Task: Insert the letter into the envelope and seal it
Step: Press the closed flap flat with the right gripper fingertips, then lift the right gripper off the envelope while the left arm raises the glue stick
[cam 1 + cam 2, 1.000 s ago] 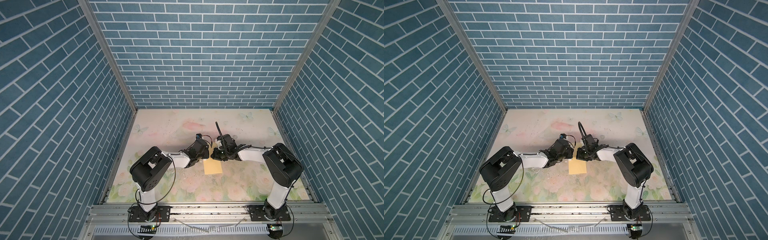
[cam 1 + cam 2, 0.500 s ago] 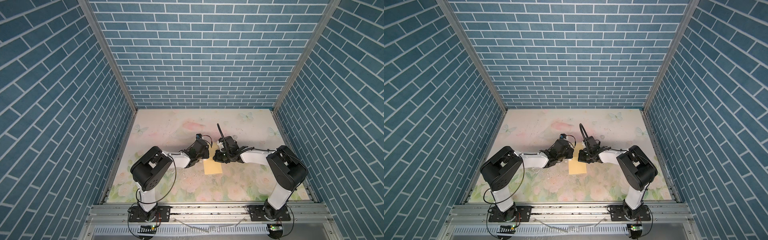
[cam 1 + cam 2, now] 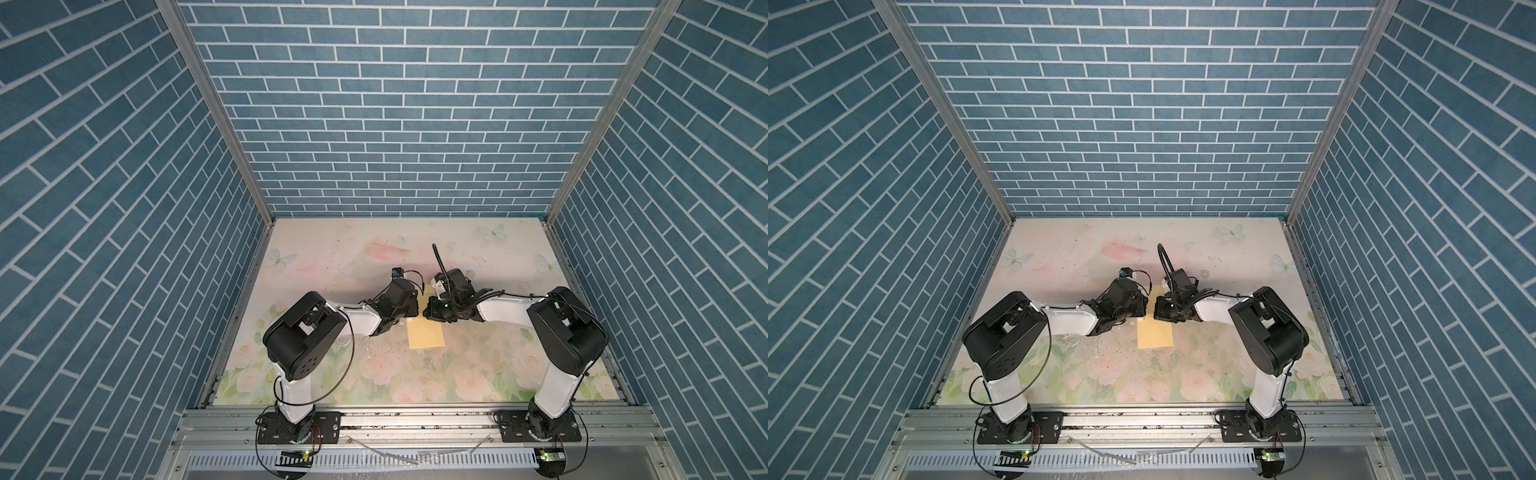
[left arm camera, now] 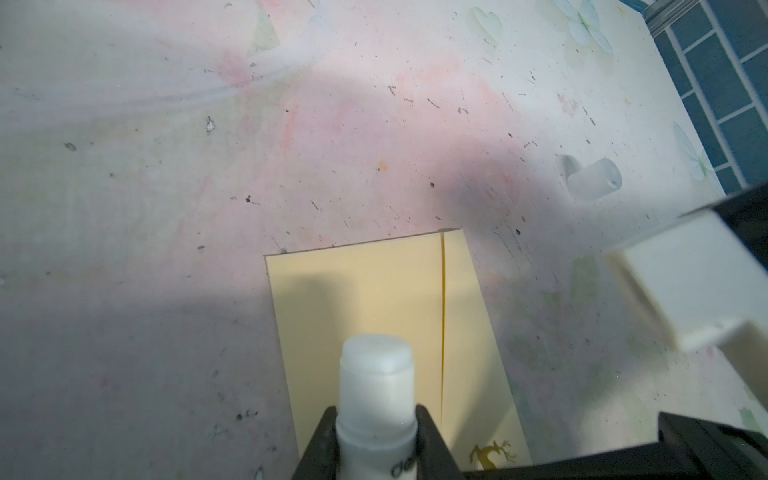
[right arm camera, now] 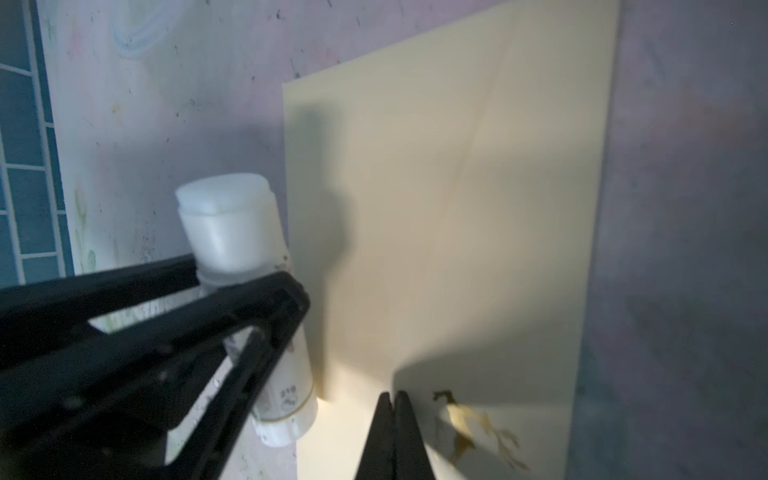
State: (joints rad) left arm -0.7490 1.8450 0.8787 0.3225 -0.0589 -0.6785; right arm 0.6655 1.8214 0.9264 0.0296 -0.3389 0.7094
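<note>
The left hand (image 4: 376, 415) holds narrow around the glue stick (image 4: 376, 374), gripping the white tube near its neck with the bare glue tip pointing out over the envelope (image 4: 374, 291). That grip looks the same as a second ago, and the arm has hardly moved. The right hand (image 5: 394, 399) is pressed fully closed and empty, its tips low over the envelope just beside the small gold deer mark (image 5: 469, 432). Its arm is the only thing that has shifted in the last second, swinging a little at the elbow while the hand settled slightly nearer the paper. The envelope itself has not slid. It lies flat on the worktop (image 4: 166, 166) between the two hands, with its long seam showing. The stick's clear cap (image 4: 594, 180) lies on its side, well apart towards the far edge. The letter shows in no view, so it is probably already tucked inside. Whether the flap is open cannot be told, since the hands cover part of the envelope. By my reading this is somewhere in the gluing and sealing. The closed right hand looks to be rubbing the paper while the left just holds the stick still, and the small shift suggests rubbing more than a new move.
</note>
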